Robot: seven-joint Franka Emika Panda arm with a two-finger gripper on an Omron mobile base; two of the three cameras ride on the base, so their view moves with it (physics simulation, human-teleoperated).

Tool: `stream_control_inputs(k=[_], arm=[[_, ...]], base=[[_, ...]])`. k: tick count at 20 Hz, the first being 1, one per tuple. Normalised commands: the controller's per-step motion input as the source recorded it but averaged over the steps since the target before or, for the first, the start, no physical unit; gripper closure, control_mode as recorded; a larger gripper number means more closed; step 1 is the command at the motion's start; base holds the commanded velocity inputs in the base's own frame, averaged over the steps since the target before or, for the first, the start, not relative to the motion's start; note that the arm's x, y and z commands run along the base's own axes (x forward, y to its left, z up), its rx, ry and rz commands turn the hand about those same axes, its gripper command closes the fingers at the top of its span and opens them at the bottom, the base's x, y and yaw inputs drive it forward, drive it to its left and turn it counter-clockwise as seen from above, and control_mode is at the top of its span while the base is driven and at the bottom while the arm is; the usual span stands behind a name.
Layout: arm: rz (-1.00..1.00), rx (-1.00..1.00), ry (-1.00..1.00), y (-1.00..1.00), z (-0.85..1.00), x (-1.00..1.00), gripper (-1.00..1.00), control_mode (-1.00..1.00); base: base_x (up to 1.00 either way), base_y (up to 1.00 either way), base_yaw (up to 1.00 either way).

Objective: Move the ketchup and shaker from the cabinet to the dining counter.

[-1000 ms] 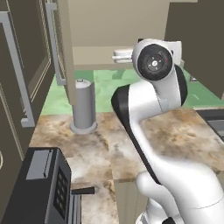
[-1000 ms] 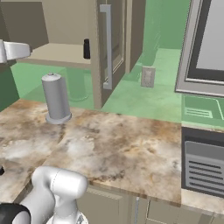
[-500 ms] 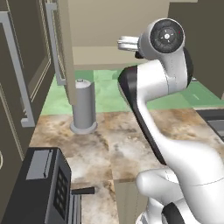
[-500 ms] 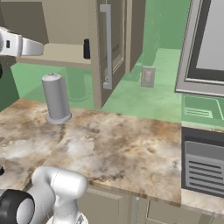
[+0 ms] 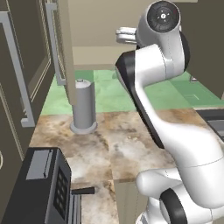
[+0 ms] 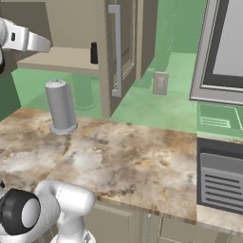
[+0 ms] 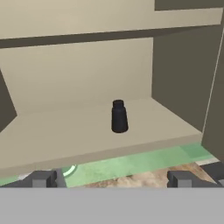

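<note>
Jaws spread wide, nothing held, as the gripper (image 7: 111, 179) has risen to face the cabinet (image 7: 87, 135) shelf. Ahead stands the shaker (image 7: 119, 116), likely next.

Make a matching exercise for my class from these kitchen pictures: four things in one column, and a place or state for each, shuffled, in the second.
Things:
1. shaker
2. grey cylinder
3. gripper
4. cabinet door

Places or states:
A. swung open, silver bar handle showing
B. standing on the marble worktop
C. open, holding nothing
D. upright on the cabinet shelf

Pairs: 1-D, 2-B, 3-C, 4-A
</note>
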Motion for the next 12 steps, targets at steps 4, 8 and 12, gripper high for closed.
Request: stream_control_inputs(k=[4,8,12], arm=[[0.00,0.00,0.00,-0.04,0.00,0.31,-1.00,-1.00],[0.00,0.00,0.00,-0.06,0.00,0.44,-1.00,-1.00],[0.00,0.00,-0.02,-0.21,-0.03,0.35,-1.00,-1.00]], base=[[0.00,0.00,0.00],[0.00,0.00,0.00],[0.00,0.00,0.00]])
